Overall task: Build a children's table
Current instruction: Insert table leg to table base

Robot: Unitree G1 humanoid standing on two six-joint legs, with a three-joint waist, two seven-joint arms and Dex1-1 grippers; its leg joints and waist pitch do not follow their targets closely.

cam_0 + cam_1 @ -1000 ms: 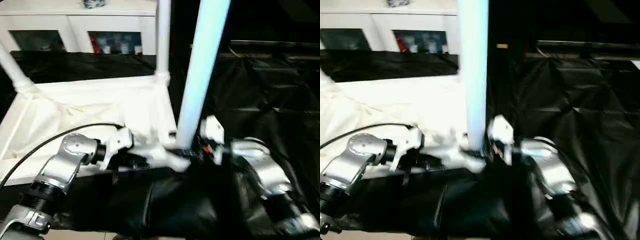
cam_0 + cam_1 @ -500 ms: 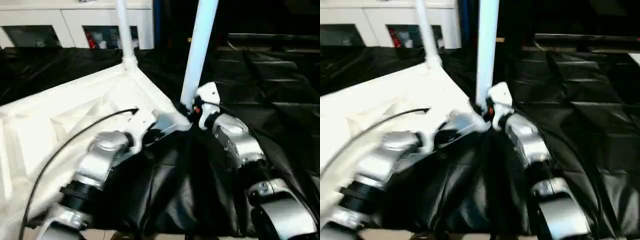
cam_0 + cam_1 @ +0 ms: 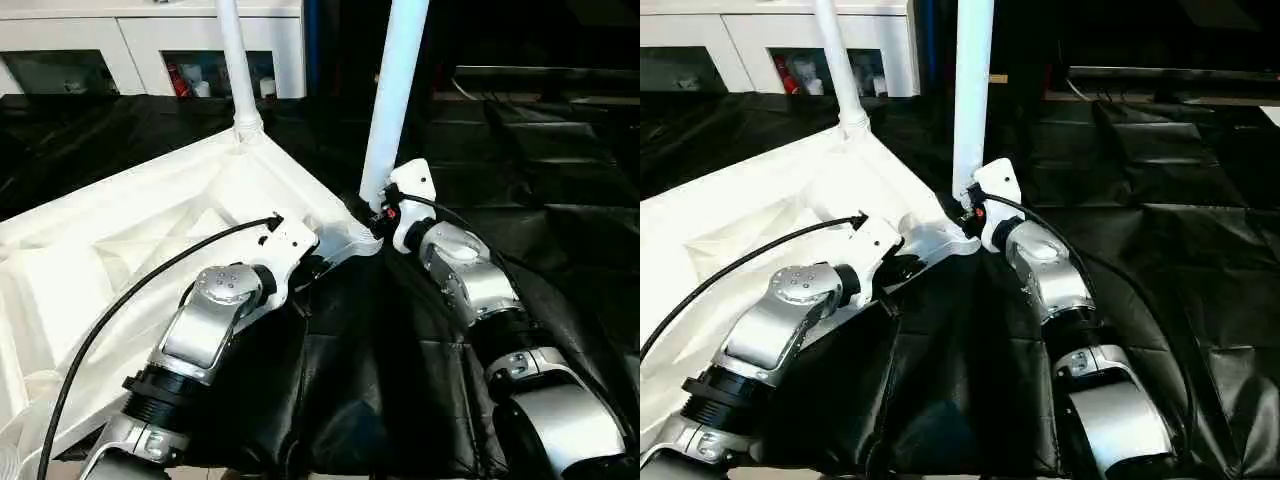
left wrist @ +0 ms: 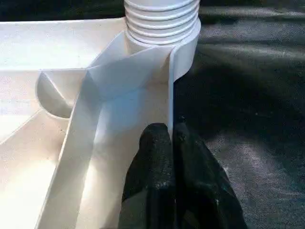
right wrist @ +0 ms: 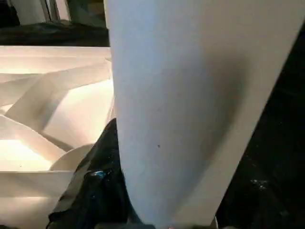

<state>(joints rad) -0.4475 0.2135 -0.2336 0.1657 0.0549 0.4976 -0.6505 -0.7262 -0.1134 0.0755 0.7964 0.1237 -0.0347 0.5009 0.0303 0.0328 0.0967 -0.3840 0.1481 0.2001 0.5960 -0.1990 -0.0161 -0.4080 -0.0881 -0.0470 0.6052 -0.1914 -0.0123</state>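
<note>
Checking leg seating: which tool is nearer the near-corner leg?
Right. The right tool is clamped around the near-corner leg at its base; the left tool pinches the tabletop rim beside its socket.

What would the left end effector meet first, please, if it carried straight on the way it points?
Probably the tabletop's corner socket, straight ahead along the rim.

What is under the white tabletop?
The tabletop lies upside down on a black plastic sheet, which shows around it. Whatever is beneath the sheet is covered.
</note>
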